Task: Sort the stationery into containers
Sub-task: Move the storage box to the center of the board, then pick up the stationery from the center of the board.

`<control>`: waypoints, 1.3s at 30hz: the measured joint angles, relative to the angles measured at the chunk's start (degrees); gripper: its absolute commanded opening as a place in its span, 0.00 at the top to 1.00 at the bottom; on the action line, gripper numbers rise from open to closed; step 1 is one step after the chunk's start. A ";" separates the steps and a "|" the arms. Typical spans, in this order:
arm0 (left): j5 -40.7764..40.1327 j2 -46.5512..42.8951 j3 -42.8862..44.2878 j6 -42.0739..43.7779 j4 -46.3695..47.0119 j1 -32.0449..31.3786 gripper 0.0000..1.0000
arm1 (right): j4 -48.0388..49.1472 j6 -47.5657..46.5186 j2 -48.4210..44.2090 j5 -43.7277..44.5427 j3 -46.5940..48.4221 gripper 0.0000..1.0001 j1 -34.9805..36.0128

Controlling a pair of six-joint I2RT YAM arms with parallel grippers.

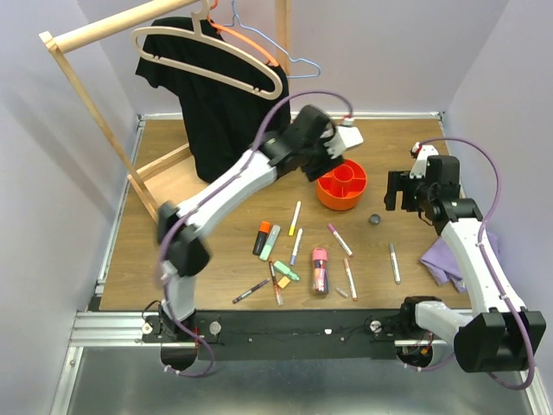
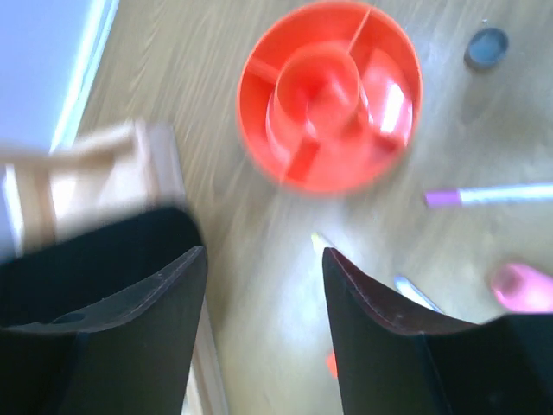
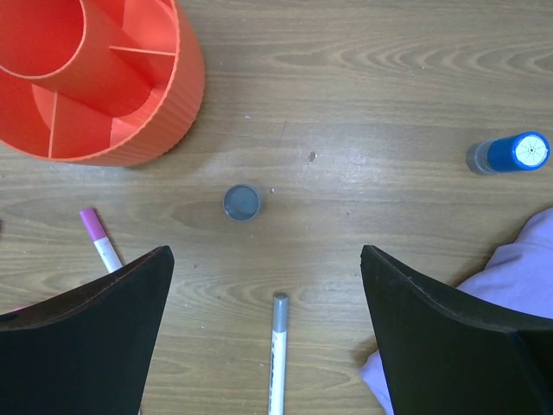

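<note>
The round orange container stands at the back centre of the table. My left gripper hovers above and to the left of it, open, with nothing between its fingers; that wrist view is motion-blurred, with the container below. My right gripper is open and empty to the right of the container. Under it lies a grey-capped white pen. Loose stationery lies in front: orange highlighter, green highlighter, yellow-tipped pen, pink-capped pen, pink tube, grey pen.
A small dark round cap lies right of the container. A purple cloth sits at the right edge, with a blue-capped item near it. A wooden rack with a black shirt and hangers fills the back left.
</note>
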 measured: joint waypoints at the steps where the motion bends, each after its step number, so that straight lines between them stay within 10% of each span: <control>1: -2.40 -6.16 -6.16 -2.49 1.18 -0.24 0.33 | -0.02 0.02 -0.39 -0.02 -0.20 0.03 0.00; 8: -14.93 -36.33 -41.81 -17.51 4.46 0.02 0.39 | -0.04 1.77 -1.55 -0.39 -0.63 0.05 0.00; 14: -16.90 -32.44 -57.81 -27.58 3.48 6.67 0.42 | -0.04 2.86 -1.46 -0.81 -0.63 0.05 0.00; 39: -4.55 -18.40 -52.70 -33.18 6.97 9.07 0.40 | 0.00 2.91 -3.02 -0.76 -2.43 0.05 0.00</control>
